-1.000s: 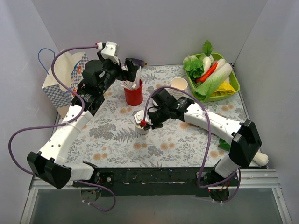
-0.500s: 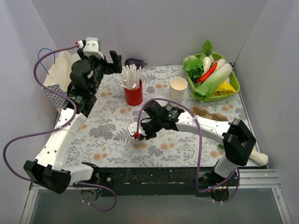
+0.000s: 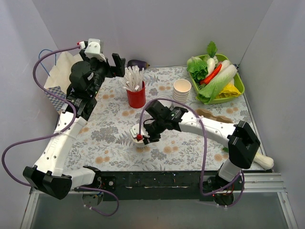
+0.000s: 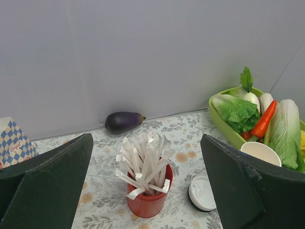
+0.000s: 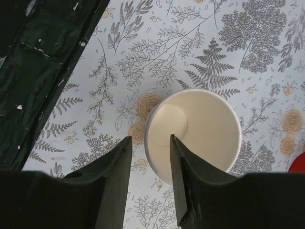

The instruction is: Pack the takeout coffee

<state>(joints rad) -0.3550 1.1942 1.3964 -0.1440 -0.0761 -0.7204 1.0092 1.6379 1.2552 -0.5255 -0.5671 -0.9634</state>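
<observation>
A lidless cream paper cup [image 3: 139, 142] stands on the table's front centre; the right wrist view looks down into it [image 5: 200, 129]. My right gripper [image 3: 142, 137] [image 5: 148, 139] is open, with one finger outside the cup's wall and one inside it. A round white lid [image 4: 202, 192] lies flat on the table beside the red cup of white sticks [image 3: 136, 97] [image 4: 147, 200]. No lidded cup shows. My left gripper [image 3: 119, 63] [image 4: 146, 138] is wide open and empty, high at the back left, in front of the red cup.
A checked paper bag [image 3: 56, 82] [image 4: 14, 143] stands at the far left. A stack of lidless cups [image 3: 182, 89] [image 4: 259, 152] and a green tray [image 3: 240, 86] of vegetables are at the back right. An eggplant [image 3: 138, 63] [image 4: 123, 121] lies by the back wall.
My right gripper carried the lidless cup toward the front left and is moving now. My left gripper drew back from the red cup toward the bag.
</observation>
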